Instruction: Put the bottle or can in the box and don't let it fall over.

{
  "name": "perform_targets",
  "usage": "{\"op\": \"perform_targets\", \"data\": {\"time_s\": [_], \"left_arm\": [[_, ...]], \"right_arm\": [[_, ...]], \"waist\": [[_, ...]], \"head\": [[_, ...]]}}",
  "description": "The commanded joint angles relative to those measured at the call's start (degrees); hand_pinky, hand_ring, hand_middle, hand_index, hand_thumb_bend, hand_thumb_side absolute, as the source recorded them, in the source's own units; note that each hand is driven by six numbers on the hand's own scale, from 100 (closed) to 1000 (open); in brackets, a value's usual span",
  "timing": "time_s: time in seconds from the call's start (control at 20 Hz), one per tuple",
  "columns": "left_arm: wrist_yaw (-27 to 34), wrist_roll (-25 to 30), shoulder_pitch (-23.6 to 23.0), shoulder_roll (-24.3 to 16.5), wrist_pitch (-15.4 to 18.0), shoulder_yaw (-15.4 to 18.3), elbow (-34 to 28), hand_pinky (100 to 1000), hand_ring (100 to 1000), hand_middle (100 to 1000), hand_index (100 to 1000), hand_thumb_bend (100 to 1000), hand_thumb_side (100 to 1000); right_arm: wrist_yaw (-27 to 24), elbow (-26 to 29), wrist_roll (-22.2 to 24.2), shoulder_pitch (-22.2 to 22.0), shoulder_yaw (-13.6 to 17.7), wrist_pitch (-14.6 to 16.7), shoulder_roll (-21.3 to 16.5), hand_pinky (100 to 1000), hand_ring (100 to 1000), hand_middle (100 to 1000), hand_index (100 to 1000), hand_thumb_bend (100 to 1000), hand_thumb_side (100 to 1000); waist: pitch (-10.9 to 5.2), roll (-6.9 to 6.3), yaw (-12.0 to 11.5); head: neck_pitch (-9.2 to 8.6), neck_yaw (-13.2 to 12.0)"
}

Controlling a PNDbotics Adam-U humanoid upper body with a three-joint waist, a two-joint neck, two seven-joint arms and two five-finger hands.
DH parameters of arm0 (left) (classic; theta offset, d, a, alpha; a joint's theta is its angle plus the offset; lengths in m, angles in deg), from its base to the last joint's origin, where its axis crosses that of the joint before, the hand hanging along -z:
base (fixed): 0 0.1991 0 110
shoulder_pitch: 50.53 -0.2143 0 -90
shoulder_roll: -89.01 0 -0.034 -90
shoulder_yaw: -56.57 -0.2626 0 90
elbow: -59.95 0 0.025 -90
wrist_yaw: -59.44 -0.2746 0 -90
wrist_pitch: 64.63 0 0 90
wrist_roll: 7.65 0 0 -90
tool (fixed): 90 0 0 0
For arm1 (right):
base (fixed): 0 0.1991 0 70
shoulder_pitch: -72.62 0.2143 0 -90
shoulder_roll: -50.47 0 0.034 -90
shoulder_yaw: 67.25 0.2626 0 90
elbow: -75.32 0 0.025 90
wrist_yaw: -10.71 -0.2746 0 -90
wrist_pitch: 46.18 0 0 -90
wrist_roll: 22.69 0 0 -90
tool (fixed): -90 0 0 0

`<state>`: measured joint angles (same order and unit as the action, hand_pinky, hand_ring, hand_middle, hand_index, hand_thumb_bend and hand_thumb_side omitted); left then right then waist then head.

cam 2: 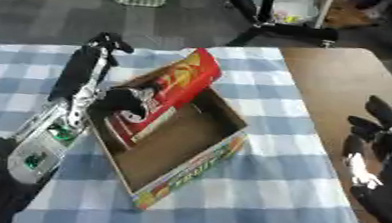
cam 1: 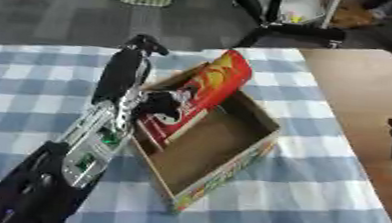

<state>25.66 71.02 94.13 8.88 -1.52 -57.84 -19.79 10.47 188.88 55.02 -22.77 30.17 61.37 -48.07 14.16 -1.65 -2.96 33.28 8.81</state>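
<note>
Checked tabletop: left robot hand clamped on red can, tilted inside box against its left wall; releasing at this lean could topple it; right robot hand idle, fingers relaxed.

The left arm is mostly black up at the shoulder end, then there's a silvery grey forearm section beside the cardboard box, with small green lights or markings set in it. Its left hand is black with pale flecks along the wrist. Off to the box's right, the right hand is black too, with a white glint on its lower part.
</note>
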Motion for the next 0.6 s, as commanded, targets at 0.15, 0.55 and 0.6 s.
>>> {"op": "perform_targets", "data": {"time_s": [0.15,0.55,0.6], "left_arm": [[4.03,-1.66,-1.75,-6.47,-1.73,3.00,-11.30,714,675,855,772,238,629],[8.49,-8.24,-9.74,-16.19,-1.95,9.12,-19.92,715,670,841,763,285,517],[9.39,-9.20,-10.91,-17.29,-1.90,9.84,-20.58,715,671,840,762,301,503]], "right_arm": [[0.70,1.03,-0.87,-0.81,1.02,0.24,-1.70,858,852,1000,926,100,486],[1.26,1.03,-1.56,-1.86,1.36,0.59,-1.64,857,851,1000,925,100,480],[1.28,1.03,-1.61,-1.93,1.38,0.67,-1.63,857,851,1000,925,100,479]], "waist": [[-2.71,-0.31,-1.23],[-3.27,0.51,-3.90],[-3.29,0.70,-4.20]], "head": [[1.07,1.63],[3.63,2.71],[3.58,2.67]]}}
